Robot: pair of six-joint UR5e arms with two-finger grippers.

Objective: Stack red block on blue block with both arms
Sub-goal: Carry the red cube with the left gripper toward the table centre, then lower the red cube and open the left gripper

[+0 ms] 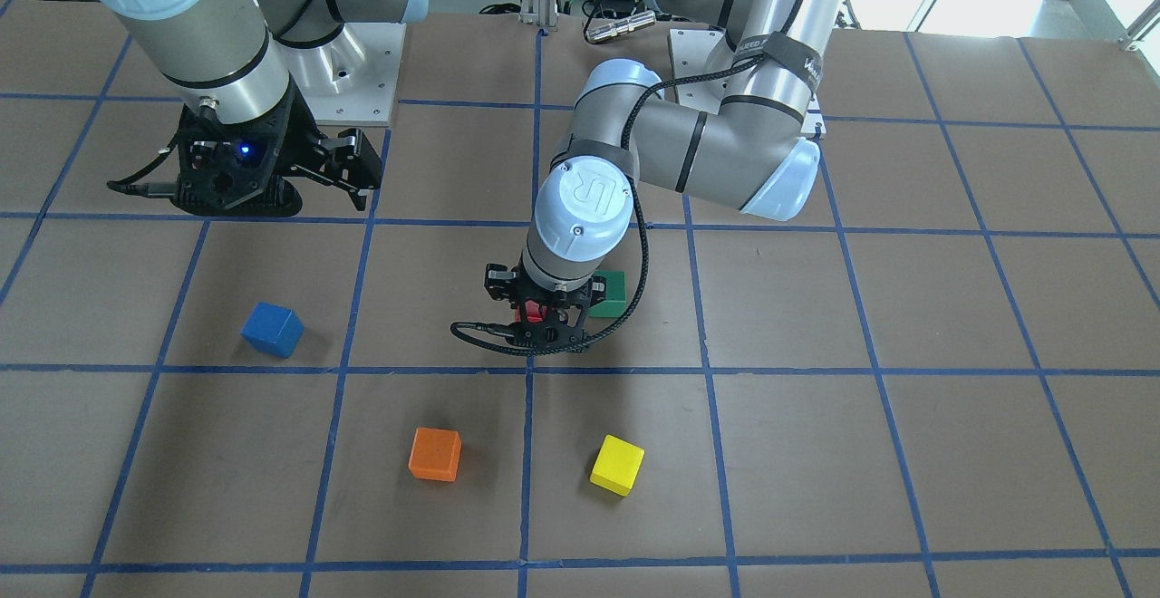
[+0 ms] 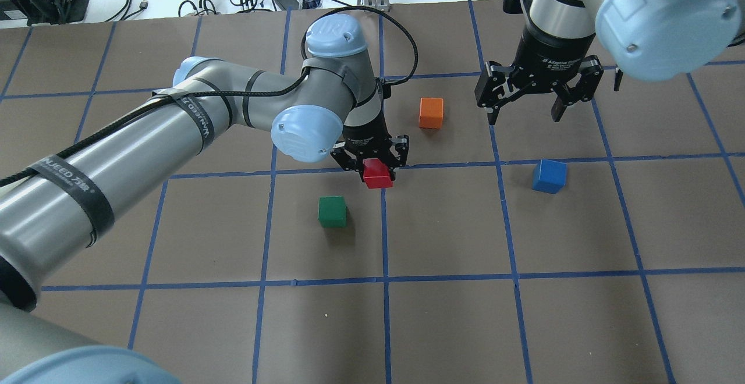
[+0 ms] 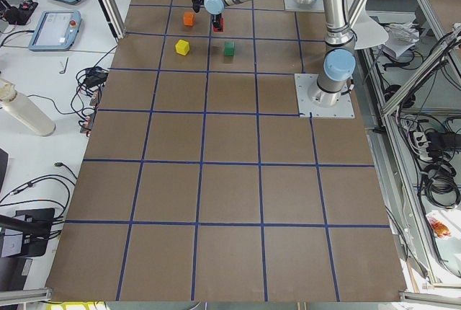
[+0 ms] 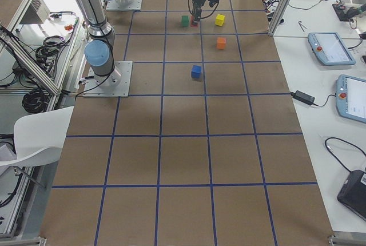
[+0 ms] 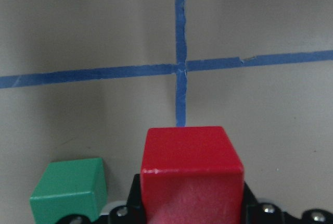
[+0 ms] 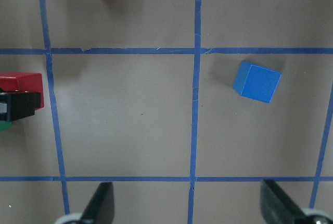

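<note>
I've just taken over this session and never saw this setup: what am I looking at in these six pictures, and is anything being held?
A robot's left arm and right arm stand at a brown table taped into a blue grid. One picture faces the robot, one looks over its shoulders, two look from the table's ends, two come from wrist cameras. Five cubes show: red block, blue block, green cube, orange cube, yellow cube. The left gripper is shut on the red block. The right gripper hangs open, holding nothing. The blue block lies by itself near the right gripper, with nothing on it.
</note>
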